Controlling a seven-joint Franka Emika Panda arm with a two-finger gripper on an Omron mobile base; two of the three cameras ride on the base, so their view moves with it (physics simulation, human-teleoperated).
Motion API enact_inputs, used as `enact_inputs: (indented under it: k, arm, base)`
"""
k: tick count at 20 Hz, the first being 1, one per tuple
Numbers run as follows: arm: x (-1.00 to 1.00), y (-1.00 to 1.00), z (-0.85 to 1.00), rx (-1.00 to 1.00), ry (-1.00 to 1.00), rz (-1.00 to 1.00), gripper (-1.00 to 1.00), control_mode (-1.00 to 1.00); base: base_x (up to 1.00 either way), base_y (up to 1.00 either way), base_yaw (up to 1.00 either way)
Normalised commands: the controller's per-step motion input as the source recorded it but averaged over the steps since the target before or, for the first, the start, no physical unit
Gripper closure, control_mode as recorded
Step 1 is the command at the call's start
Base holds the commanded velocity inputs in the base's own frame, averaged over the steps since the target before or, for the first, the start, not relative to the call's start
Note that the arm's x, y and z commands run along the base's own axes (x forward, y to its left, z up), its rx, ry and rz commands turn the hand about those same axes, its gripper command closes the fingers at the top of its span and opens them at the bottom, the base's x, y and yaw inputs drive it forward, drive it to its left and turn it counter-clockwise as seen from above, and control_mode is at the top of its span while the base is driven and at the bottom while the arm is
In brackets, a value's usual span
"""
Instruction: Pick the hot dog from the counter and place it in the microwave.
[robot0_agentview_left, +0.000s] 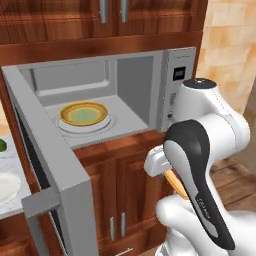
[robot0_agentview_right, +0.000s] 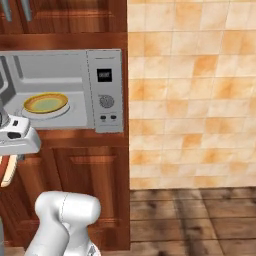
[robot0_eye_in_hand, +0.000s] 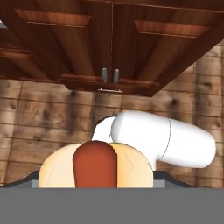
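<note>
We are observing the hot dog (robot0_eye_in_hand: 95, 165) sitting end-on in the gripper (robot0_eye_in_hand: 95, 181), whose jaws are closing on it, low before the wooden cabinets (robot0_eye_in_hand: 109, 43); the microwave (robot0_agentview_left: 170, 85) is standing open above, plate (robot0_agentview_left: 83, 114) inside.

Dark wooden lower cabinets (robot0_agentview_left: 117, 187) w/ paired steel handles (robot0_agentview_left: 117, 225). Upper cabinets (robot0_agentview_left: 100, 20) directly above them, also w/ steel handles. Tan tiled wall (robot0_agentview_right: 192, 95) just right of the lower cabinets; wood plank floor (robot0_agentview_right: 200, 220) at its foot. Left of the cabinets: white plate (robot0_agentview_left: 7, 186), w/ a green round item (robot0_agentview_left: 2, 145) beyond it, cut off at frame edge.
</note>
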Motion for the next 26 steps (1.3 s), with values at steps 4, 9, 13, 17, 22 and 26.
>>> enact_inputs:
  k: [4,9,13,17,22,26]
  arm:
    - [0.0,0.0,0.0,0.0,0.0,0.0,1.0,1.0]
    - [0.0,0.0,0.0,0.0,0.0,0.0,1.0,1.0]
    - [0.21,0.0,-0.04,-0.01,0.0,0.0,1.0,-1.0]
    - [0.25,0.0,0.0,0.03,-0.5,0.0,1.0,-1.0]
    - [0.4,-0.04,-0.07,0.06,-0.65,0.01,1.0,-1.0]
    - [0.91,0.0,0.14,0.03,-0.22,0.13,1.0,-1.0]
  base:
    - [0.5,0.62,0.12]
    - [0.3,0.41,0.18]
    - [0.0,0.0,0.0]
    - [0.0,0.0,0.0]
    - [0.0,0.0,0.0]
    - [0.0,0.0,0.0]
